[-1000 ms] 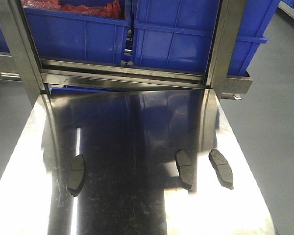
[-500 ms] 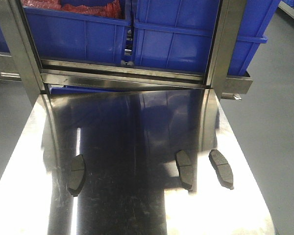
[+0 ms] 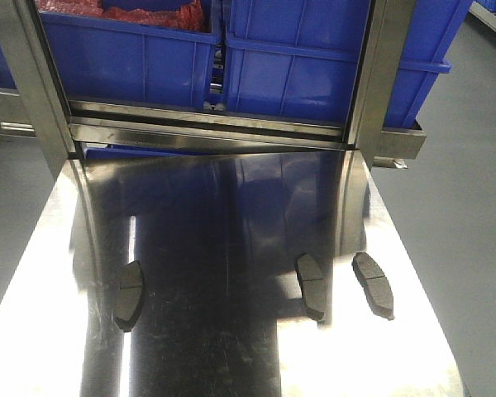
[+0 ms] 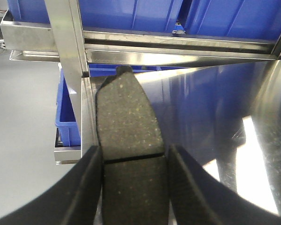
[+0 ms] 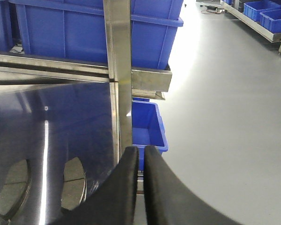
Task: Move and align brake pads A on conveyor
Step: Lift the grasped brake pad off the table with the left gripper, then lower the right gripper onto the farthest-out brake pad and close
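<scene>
Clamping one brake pad across its groove, the left hand holds it lengthwise toward 12 o'clock; the right hand is slightly open, empty. Farther out, left pad, middle pad and right pad lie on the conveyor, unmoved over the last second, long axes roughly 6-to-12, so alignment hasn't progressed.

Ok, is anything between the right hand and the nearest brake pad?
Nothing visible. Only shiny steel conveyor shows between the right hand and the nearest pad, to its left.
</scene>
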